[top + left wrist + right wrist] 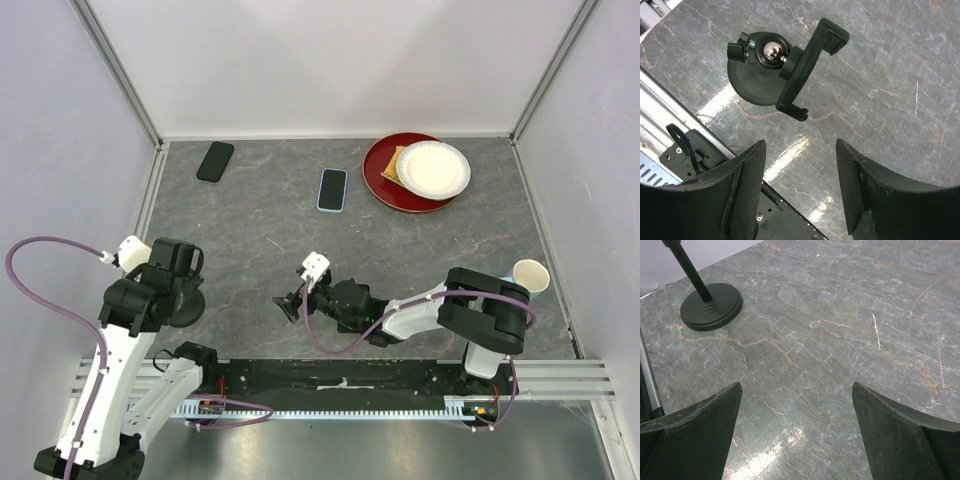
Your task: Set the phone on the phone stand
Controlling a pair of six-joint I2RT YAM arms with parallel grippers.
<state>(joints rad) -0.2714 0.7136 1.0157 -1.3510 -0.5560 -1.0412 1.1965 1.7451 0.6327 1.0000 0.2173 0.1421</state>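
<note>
Phone with blue case (332, 190) lies flat on the table (250, 220), dark screen up.

Top view. It is well ahead of my right claw (289, 306) and apart from it. A black phone (215, 161) lies flat farther off, toward the far-left corner, well ahead of my left arm (140, 300). Neither phone is touched by a claw. The phone stand (188, 305) sits under my left wrist; only part of its round base shows. I cannot read my left fingers from this view, as the wrist appears to cover them. Ahead and to the right of my right claw is a red plate (378, 190) carrying a white paper plate (433, 168). A paper cup (531, 274) stands upright near my right elbow.

Left wrist view. My left claw (800, 146) is part open, fingers apart over bare table. The phone stand lies just ahead and slightly left of it, not touching. Its round base, shiny ball joint and black cradle bar all show, with the bar tilted across the base.

Right wrist view. My right claw (796, 390) is released, fingers spread wide above bare table. The stand's base and post are ahead and to the left, well apart. The post's top is cut off by the frame.
</note>
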